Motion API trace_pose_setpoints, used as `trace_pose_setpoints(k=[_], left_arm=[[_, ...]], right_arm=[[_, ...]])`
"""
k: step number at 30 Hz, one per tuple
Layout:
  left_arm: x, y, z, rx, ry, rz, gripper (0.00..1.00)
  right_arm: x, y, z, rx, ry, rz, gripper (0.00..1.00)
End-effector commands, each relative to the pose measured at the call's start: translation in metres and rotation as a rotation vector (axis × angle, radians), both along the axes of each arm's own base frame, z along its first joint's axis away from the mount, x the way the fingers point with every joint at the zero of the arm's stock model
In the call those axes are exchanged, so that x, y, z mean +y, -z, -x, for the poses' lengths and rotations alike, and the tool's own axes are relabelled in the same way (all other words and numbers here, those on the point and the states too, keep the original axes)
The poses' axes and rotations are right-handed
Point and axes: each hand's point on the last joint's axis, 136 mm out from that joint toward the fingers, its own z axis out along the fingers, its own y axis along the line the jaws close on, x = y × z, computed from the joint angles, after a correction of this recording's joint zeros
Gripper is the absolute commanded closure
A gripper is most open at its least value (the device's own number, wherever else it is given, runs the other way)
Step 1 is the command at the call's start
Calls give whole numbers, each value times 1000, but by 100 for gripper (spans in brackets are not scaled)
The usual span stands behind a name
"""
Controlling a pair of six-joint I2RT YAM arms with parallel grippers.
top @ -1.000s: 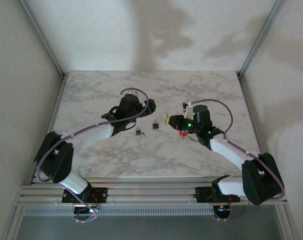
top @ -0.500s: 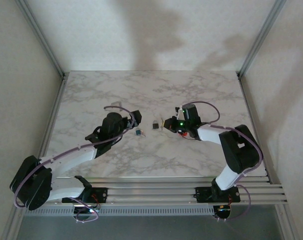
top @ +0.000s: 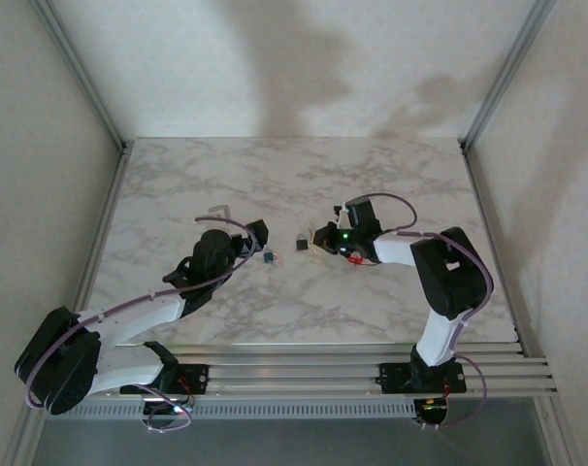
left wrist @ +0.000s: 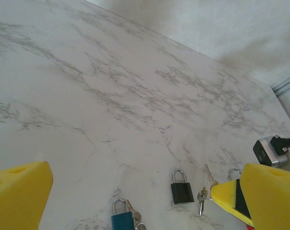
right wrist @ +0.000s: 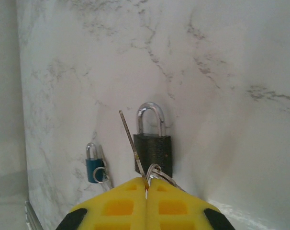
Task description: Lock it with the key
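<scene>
Pressed together, the right jaws pinch a thin silver key (right wrist: 133,146) between their yellow foam pads (right wrist: 117,206). Its blade sticks out ahead and tilts to the left, and a wire key ring (right wrist: 160,173) sits at the pad tips. A small black padlock with a steel shackle (right wrist: 153,151) lies on the white marbled tabletop (top: 226,175) just beyond those tips. The key blade runs past the left edge of its body, and whether they touch cannot be told. A smaller blue padlock (right wrist: 94,165) with its own ring lies further left, apart from the black one. The left jaws are spread wide, with both padlocks between and beyond the pads. Keys hang from the right jaws just beside the black padlock, and one yellow pad (left wrist: 267,194) partly hides another steel shackle (left wrist: 233,172).
</scene>
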Motion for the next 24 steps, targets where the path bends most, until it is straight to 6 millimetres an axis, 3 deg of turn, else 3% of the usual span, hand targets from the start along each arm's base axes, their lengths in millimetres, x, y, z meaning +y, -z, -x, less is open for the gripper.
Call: trace_pose_setpoints(k=[1, 24], left_arm=[[1, -9, 0, -34, -7, 13, 0], [2, -5, 0, -20, -12, -2, 0]], right_arm=[[2, 6, -2, 10, -11, 35, 100], [1, 21, -3, 87, -16, 95, 100]])
